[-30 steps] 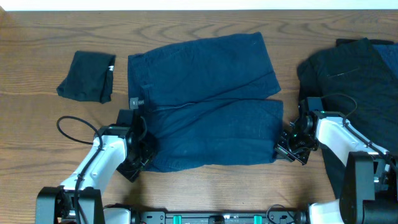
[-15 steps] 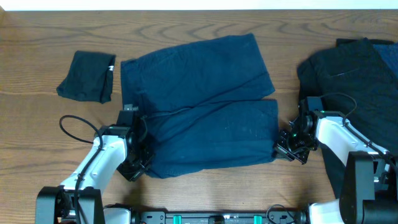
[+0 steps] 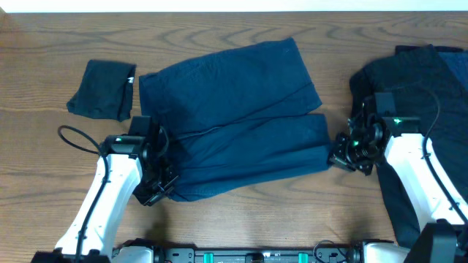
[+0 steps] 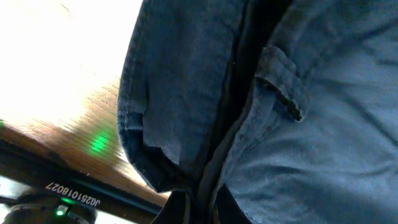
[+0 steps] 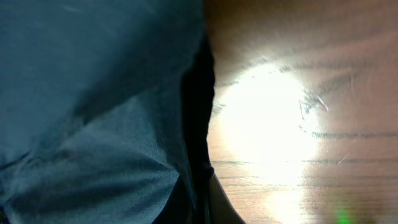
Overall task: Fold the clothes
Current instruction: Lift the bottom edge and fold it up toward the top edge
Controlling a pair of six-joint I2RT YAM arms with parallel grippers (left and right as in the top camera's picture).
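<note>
A navy blue fabric garment (image 3: 234,117) lies mid-frame on the brown wooden desk (image 3: 44,161). The left claw (image 3: 159,188) pinches its lower-left edge and the right claw (image 3: 338,157) pinches its right edge. A small folded black garment (image 3: 101,100) sits upper left, and a black fabric heap (image 3: 409,80) lies at far right.

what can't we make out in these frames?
Overhead: black pile cut off by right edge; garment count unclear.
Overhead: white tag on folded black garment too small to read.
Overhead: left gripper and right gripper fingertips hidden at navy garment edge.
Right wrist: table washed out by glare.
</note>
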